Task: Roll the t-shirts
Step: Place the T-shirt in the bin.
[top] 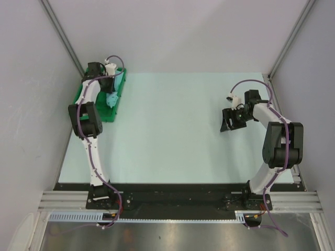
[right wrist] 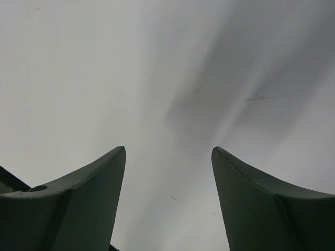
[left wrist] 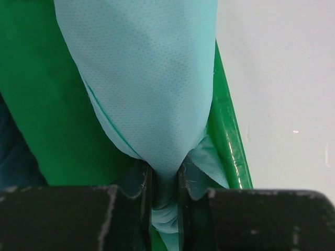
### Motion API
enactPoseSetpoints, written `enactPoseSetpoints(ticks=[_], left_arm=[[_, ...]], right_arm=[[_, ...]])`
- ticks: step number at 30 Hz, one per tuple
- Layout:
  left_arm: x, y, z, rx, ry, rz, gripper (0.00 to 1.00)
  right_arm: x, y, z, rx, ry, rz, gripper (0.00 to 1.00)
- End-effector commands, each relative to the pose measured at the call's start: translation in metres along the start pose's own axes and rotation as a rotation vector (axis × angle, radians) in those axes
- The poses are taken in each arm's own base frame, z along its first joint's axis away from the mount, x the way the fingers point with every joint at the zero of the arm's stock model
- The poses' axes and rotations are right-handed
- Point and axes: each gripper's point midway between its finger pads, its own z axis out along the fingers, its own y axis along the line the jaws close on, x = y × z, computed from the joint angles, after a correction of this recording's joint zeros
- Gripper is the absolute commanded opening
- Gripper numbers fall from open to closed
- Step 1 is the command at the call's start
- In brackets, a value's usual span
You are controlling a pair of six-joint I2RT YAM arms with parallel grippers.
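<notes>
A light mint-turquoise t-shirt [left wrist: 152,89] hangs bunched from my left gripper [left wrist: 165,183], which is shut on a pinched fold of it above the green tray [left wrist: 52,104]. In the top view the left gripper [top: 110,83] is over the tray [top: 104,112] at the far left, with a bit of turquoise cloth [top: 111,99] showing under the arm. A dark blue cloth [left wrist: 13,151] shows at the left edge of the left wrist view. My right gripper [top: 229,121] is open and empty above the table on the right; its fingers [right wrist: 94,188] frame bare surface.
The pale table top [top: 172,130] spreads between the arms. Grey walls enclose the left, back and right sides. The tray's right rim [left wrist: 227,141] lies just beside the hanging shirt.
</notes>
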Motion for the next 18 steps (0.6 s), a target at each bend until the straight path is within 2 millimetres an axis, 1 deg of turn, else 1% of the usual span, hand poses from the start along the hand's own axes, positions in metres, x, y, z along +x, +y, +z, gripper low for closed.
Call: enactPoseSetpoints(ticks=[1,4,5,6,8,13,15,17,18], left_arm=[[0.015,-0.009,0.01,0.022,0.025,-0.034,0.0],[0.023,-0.017,0.015,-0.015,0.068,0.006,0.0],[0.027,-0.021,0.015,-0.017,0.098,0.023,0.0],[0.027,-0.029,0.018,-0.018,0.114,0.054,0.0],[0.032,-0.032,0.017,-0.046,0.157,0.071,0.0],[0.024,-0.048,0.013,-0.023,0.163,0.081,0.0],[0.016,-0.052,0.01,-0.014,0.141,0.076,0.0],[0.012,-0.055,0.01,0.003,0.132,0.079,0.0],[0.014,-0.053,0.012,-0.018,0.142,0.088,0.0]], right_arm=[[0.0,0.002,-0.002,-0.021,0.001,-0.012,0.72],[0.001,0.003,0.0,-0.029,0.004,-0.017,0.72],[0.002,0.002,-0.001,-0.029,0.007,-0.018,0.72],[0.005,0.003,0.0,-0.03,0.014,-0.018,0.72],[0.005,0.002,-0.002,-0.03,0.016,-0.028,0.72],[0.007,0.001,-0.003,-0.029,0.019,-0.039,0.72],[0.008,-0.001,-0.003,-0.03,0.021,-0.036,0.72],[0.01,-0.001,-0.003,-0.032,0.027,-0.034,0.72],[0.011,-0.001,-0.003,-0.032,0.028,-0.033,0.72]])
